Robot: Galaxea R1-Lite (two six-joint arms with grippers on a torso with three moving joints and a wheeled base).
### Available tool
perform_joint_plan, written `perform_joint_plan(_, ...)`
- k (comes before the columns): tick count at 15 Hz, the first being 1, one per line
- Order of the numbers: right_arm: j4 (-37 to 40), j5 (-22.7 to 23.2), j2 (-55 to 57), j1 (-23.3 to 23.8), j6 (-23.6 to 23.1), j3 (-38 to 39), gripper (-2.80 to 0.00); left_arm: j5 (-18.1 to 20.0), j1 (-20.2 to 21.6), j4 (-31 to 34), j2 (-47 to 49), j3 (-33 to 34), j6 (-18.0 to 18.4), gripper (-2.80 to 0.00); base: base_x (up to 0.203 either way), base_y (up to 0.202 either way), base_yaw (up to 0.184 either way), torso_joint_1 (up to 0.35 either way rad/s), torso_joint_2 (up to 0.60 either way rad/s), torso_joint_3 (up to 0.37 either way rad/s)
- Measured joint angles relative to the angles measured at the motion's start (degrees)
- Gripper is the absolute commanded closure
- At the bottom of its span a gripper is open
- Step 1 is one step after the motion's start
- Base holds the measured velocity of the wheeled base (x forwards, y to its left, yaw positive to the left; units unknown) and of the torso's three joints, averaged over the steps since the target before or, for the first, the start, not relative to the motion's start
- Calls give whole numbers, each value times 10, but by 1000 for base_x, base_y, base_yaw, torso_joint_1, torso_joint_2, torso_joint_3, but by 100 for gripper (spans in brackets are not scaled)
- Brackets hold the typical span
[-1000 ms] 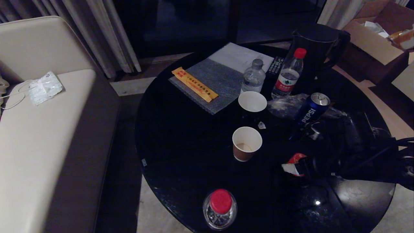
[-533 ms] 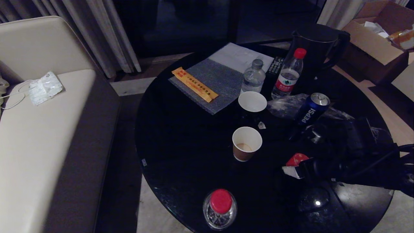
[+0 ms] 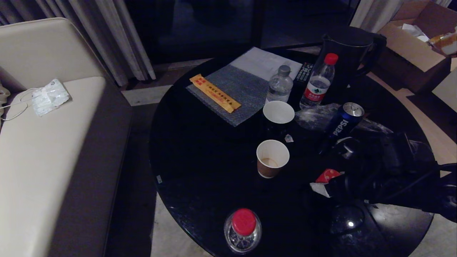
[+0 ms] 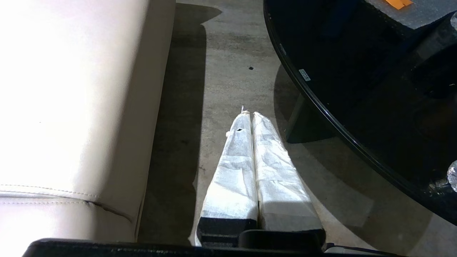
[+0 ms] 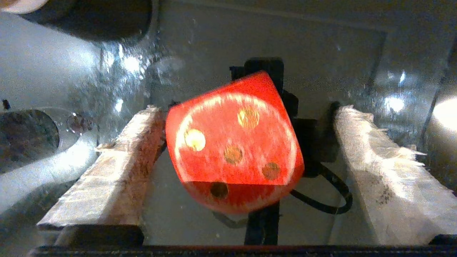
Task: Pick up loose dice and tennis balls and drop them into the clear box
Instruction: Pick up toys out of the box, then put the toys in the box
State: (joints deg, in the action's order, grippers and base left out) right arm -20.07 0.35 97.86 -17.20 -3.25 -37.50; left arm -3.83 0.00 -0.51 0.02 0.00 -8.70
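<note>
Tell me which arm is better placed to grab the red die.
Right. The right gripper has its open fingers on either side of the red die, over the black table. The left gripper is shut and hangs over the floor beside the sofa, away from the die.

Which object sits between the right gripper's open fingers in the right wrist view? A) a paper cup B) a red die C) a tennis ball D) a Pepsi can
B. The right wrist view shows a red die with yellowish pips between the fingers of the right gripper, which stands open, with a clear gap on one side of the die; the head view shows the same red shape at that gripper's tip.
</note>
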Motion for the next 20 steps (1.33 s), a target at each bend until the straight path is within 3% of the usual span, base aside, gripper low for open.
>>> perform_joint_plan(12, -3, -11, -42, 2, 1, 30, 0, 0, 0, 0, 0, 0, 0, 0, 0, 0, 0, 0, 0, 0)
perform_joint_plan(16, 33, -39, -143, 16, 1, 94, 0, 0, 0, 0, 0, 0, 0, 0, 0, 0, 0, 0, 0, 0)
perform_joint_plan(20, 135, -42, -309, 52, 1, 152, 0, 0, 0, 0, 0, 0, 0, 0, 0, 0, 0, 0, 0, 0)
